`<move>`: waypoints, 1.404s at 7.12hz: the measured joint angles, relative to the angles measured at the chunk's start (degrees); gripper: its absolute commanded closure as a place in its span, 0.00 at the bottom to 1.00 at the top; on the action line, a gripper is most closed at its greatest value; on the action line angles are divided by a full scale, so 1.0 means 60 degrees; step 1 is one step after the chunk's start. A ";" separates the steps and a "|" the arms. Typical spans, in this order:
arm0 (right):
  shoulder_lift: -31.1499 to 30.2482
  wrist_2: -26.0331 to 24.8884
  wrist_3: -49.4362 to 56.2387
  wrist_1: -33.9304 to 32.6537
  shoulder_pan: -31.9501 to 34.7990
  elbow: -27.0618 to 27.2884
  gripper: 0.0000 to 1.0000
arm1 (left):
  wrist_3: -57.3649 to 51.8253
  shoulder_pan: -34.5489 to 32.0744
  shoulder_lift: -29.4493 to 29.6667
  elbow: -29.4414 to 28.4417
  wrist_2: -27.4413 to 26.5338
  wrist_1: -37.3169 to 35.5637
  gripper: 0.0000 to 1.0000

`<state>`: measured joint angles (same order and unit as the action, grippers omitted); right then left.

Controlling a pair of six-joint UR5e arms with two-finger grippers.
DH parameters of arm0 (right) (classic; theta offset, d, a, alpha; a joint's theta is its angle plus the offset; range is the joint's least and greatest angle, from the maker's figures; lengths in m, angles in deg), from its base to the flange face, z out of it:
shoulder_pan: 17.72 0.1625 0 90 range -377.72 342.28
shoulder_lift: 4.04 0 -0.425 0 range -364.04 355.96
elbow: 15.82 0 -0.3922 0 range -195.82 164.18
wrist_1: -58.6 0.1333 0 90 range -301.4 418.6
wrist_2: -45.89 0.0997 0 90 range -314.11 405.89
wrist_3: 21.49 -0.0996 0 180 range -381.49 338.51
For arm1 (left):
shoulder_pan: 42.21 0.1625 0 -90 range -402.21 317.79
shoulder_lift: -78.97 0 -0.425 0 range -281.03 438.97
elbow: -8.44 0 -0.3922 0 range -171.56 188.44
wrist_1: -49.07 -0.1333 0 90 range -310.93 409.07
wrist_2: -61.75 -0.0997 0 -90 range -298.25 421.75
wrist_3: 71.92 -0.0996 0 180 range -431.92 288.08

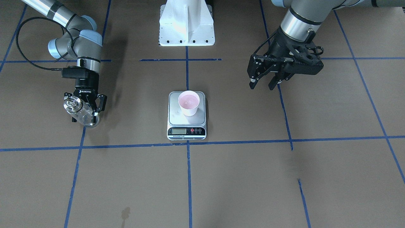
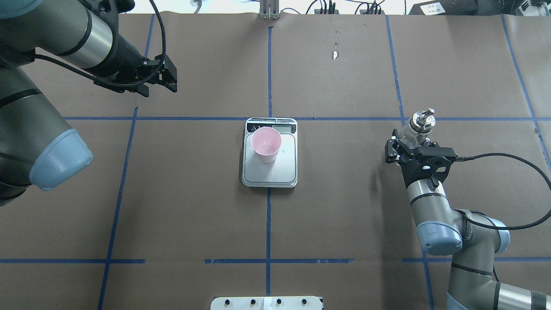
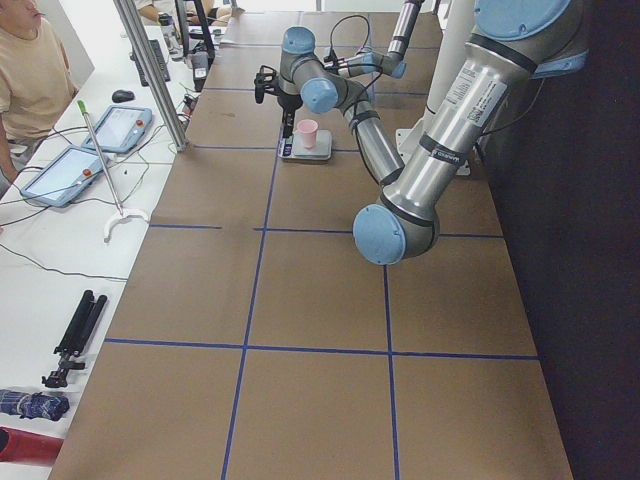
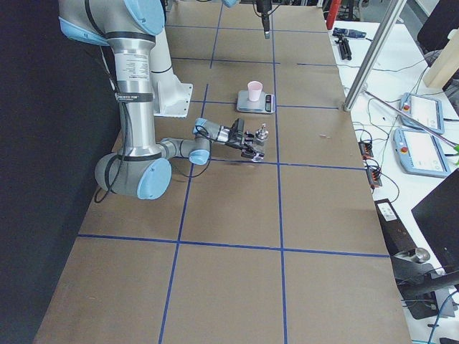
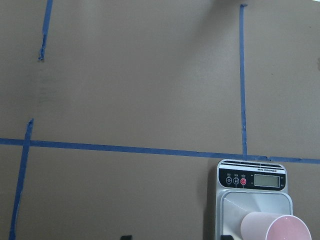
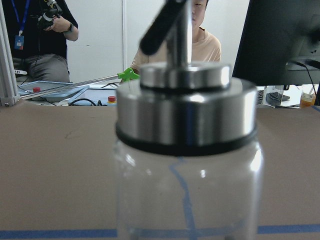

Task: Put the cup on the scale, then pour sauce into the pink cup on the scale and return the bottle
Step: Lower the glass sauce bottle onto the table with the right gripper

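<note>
Cup on scale, mid frame: done. Right gripper pinches bottle, far left; left gripper spread, empty. Pour, return likely left

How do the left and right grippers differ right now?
The left gripper is open and empty; the right gripper is shut on the bottle. The left gripper points down at the table; the right gripper is held level, grasping from the side. Both sit clear of the scale and cup.

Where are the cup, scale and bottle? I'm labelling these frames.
cup (image 1: 189,101): front-facing view, its pink inside.
scale (image 1: 177,117): front-facing view, bare platform surface.
bottle (image 2: 419,123): overhead view, its metal cap.
</note>
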<state>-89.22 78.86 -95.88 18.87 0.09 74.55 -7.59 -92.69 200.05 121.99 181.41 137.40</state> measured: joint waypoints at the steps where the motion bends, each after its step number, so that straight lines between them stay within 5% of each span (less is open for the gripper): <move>1: -0.0005 0.0002 -0.0008 0.0000 -0.0004 0.0003 0.35 | 0.0000 -0.0002 0.0007 0.0000 0.0000 0.0000 0.33; 2: -0.0014 0.0007 -0.0020 0.0000 -0.0008 0.0007 0.00 | 0.0000 -0.0003 0.0014 0.0001 0.0005 0.0000 0.33; 10: -0.0374 -0.0585 -0.0060 0.0448 -0.0324 0.0101 0.00 | 0.0026 -0.0010 0.0044 0.0200 0.0009 -0.0205 0.33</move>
<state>-91.47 75.35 -96.24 21.56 -1.86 75.16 -7.43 -92.75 200.32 123.19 181.46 136.17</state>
